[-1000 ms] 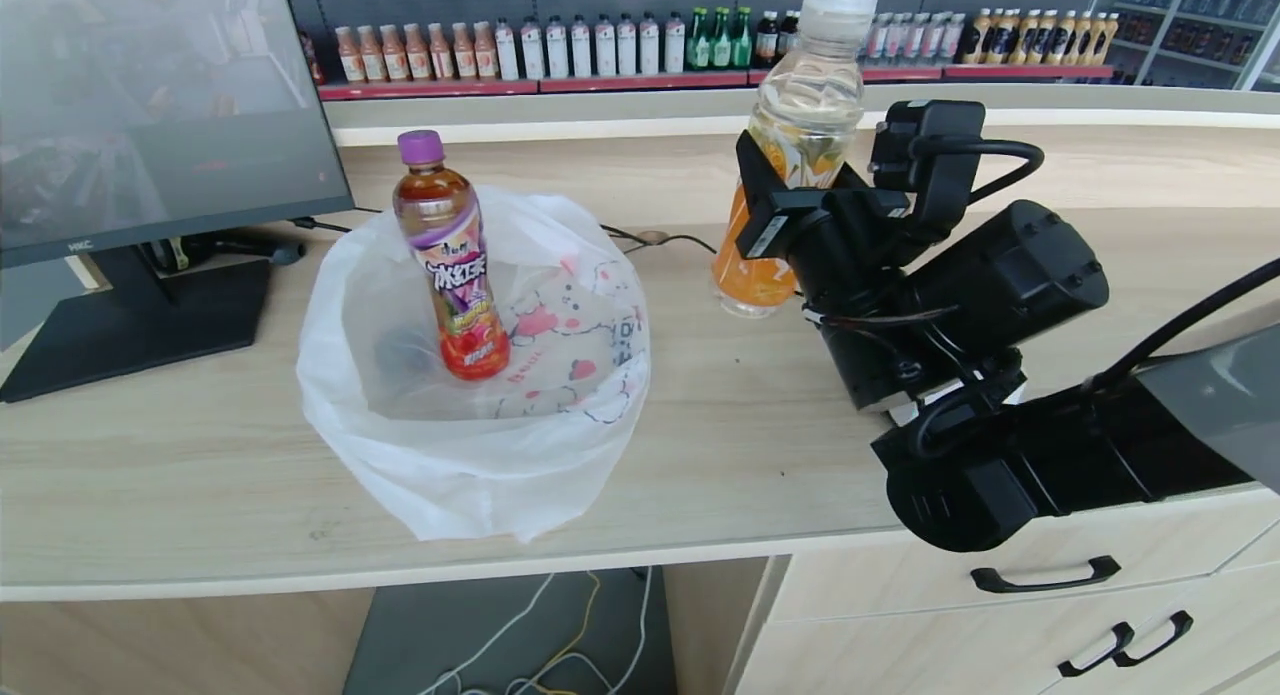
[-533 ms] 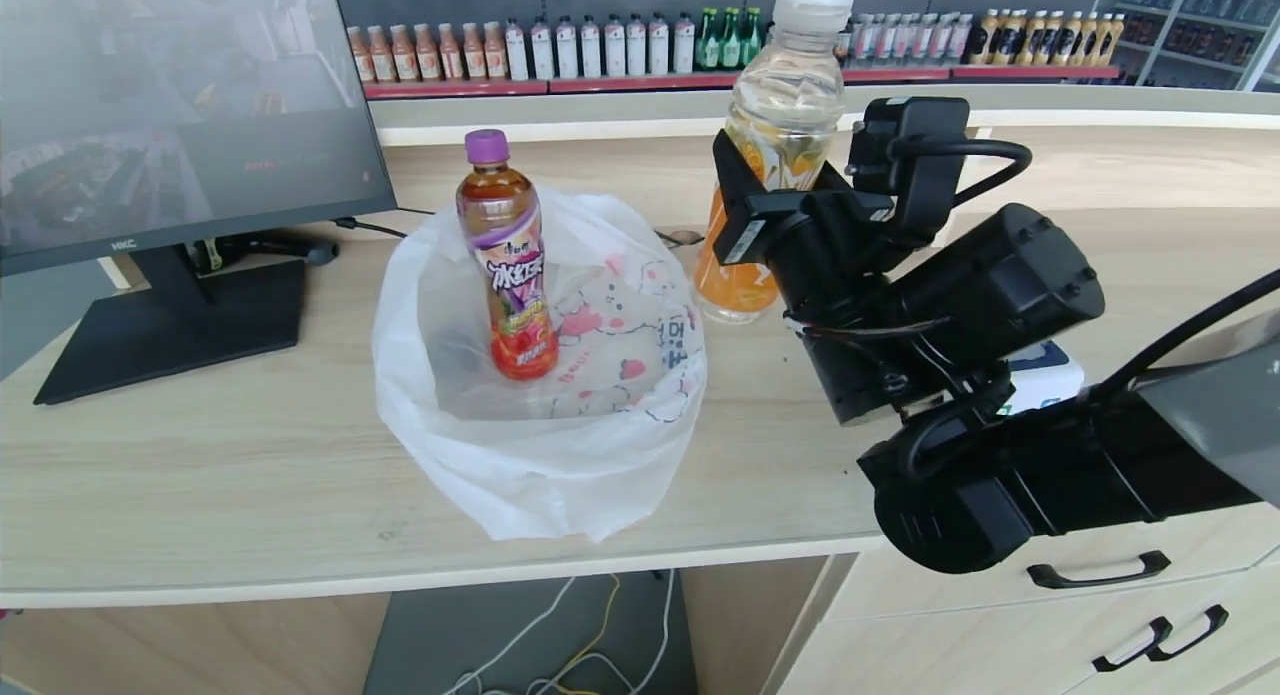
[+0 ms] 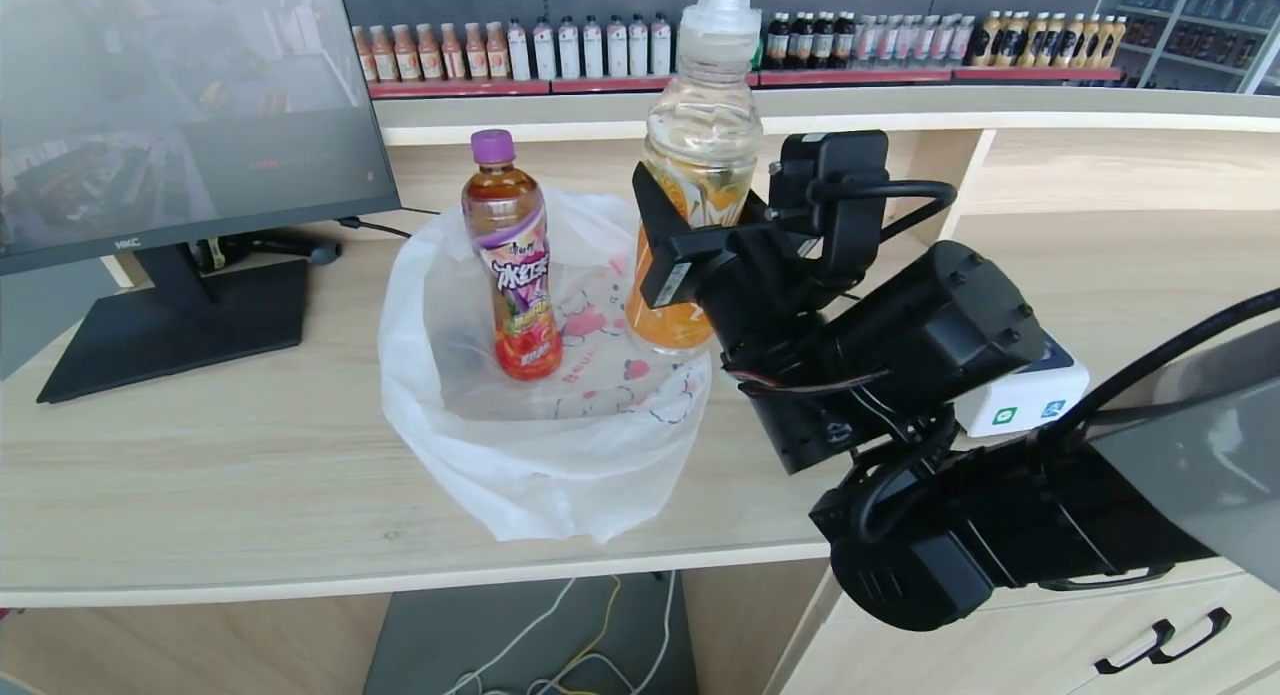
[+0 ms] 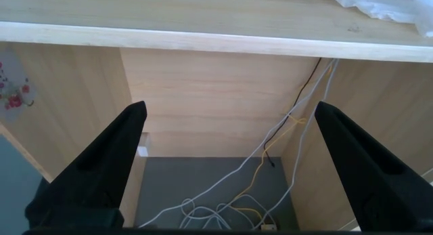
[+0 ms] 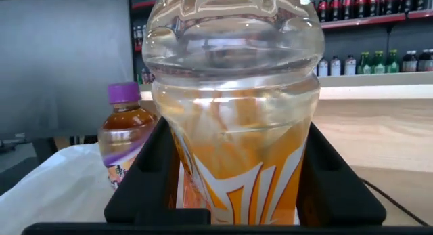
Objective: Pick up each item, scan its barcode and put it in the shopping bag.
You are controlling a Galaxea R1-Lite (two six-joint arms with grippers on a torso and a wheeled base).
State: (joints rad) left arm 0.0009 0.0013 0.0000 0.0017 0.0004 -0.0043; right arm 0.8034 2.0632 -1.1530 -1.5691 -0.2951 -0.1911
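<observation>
Orange-labelled bottle, clamped upright in the right jaws, hangs over the rim of the shopping bag beside the purple-capped bottle; best lowered straight, clear of it (left jaws gape below the bench).

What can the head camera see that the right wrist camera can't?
Head view: the whole shopping bag on the counter, a white box, and drawer handles. Right wrist view: a close look at the right end effector clamped on both sides of the orange-label bottle. Both: that bottle, the purple-capped bottle, the monitor.
</observation>
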